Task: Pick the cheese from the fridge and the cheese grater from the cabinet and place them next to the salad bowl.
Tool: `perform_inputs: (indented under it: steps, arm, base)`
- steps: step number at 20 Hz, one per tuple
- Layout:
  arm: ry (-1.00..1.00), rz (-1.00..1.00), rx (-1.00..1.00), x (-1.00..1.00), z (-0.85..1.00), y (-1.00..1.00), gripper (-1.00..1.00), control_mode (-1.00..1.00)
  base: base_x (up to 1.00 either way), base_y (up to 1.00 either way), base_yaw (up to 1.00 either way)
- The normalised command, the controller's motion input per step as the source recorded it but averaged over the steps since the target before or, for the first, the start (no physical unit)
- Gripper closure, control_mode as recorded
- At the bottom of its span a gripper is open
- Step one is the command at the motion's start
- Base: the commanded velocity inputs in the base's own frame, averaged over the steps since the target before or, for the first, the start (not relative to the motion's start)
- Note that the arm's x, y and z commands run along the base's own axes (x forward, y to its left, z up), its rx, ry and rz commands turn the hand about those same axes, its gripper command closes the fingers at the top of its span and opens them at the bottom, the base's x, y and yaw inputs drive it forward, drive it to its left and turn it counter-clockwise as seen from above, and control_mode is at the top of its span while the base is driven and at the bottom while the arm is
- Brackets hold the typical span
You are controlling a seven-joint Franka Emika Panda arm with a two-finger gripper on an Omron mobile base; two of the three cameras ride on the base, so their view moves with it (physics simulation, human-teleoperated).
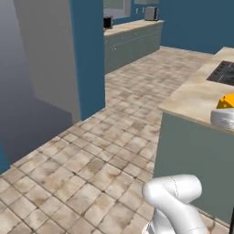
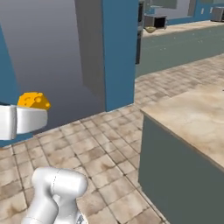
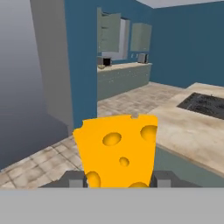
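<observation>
Between the two dark finger tips at the bottom of the hand view I saw the cheese (image 3: pixel 117 151), a yellow-orange wedge with round holes, standing upright; the claw (image 3: pixel 117 179) was closed on its lower edge, one tip touching each side. I could read no brand, label or writing on the cheese or on any surface.

The bottom of the wedge was hidden behind the pale grey body of the hand in that view, and each tip showed as little more than a grey stub. From the left base view I saw a small orange corner of the cheese (image 1: pixel 226 101) at the right edge, above a white part of the hand, the rest cut off by the frame. From the right base view the cheese (image 2: pixel 33 101) sat on top of the white hand at the left edge, its lower part hidden behind that hand.

The wedge was held in the air over the tiled floor (image 1: pixel 87 169), beside the near corner of a bench (image 3: pixel 192 131) with a pale stone top and grey-green sides. A dark hob panel (image 3: pixel 202 104) lay in that top, cut off at the right. A tall grey panel (image 3: pixel 52 65) stood against a blue wall (image 3: pixel 81 57) to the left. On the far bench (image 3: pixel 124 66) several small appliances were too small and blurred for me to name.
</observation>
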Motion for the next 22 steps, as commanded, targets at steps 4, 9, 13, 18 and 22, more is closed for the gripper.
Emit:
perform_inputs:
  steps: [4,9,13,18,22]
  arm:
    - [0.00,0.00,0.00,0.00,0.00,0.00,1.00,1.00]
    - [0.00,0.00,0.00,0.00,0.00,0.00,1.00,1.00]
    - [0.00,0.00,0.00,0.00,0.00,0.00,1.00,1.00]
    - [0.00,0.00,0.00,0.00,0.00,0.00,1.00,1.00]
    - [0.00,0.00,0.00,0.00,0.00,0.00,1.00,1.00]
  base:
    - [1.00,0.81,-0.27]
    - [1.00,0.70,-0.25]
    - [1.00,0.26,-0.22]
    - [1.00,0.02,-0.22]
    - [1.00,-0.16,-0.24]
